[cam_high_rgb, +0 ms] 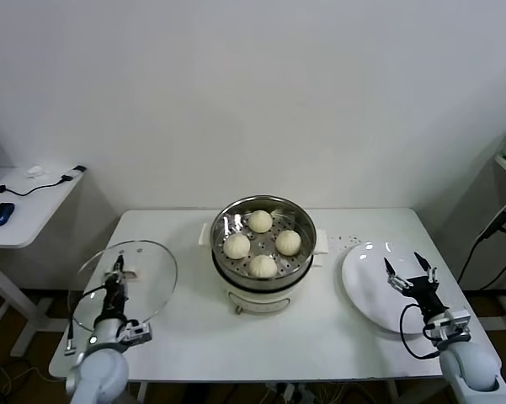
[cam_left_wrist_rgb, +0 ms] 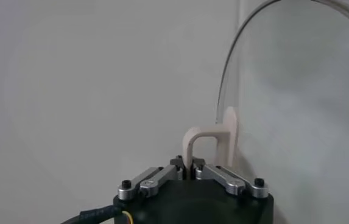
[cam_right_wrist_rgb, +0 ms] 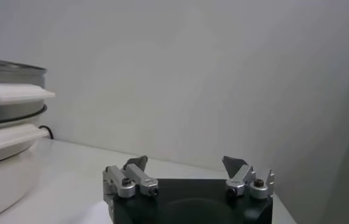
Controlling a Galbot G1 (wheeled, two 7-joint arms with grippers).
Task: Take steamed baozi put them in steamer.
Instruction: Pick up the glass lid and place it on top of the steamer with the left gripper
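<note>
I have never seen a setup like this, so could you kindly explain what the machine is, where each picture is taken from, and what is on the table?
This is a two-armed robot. The wide picture comes from its head camera; the other two come from cameras on its wrists. On the white table stands the steamer, with four steamed baozi already on its perforated tray. The left gripper is shut on the handle of the glass lid, holding it at the table's left side. The right gripper is open and holds nothing, above an empty white plate to the steamer's right.
</note>
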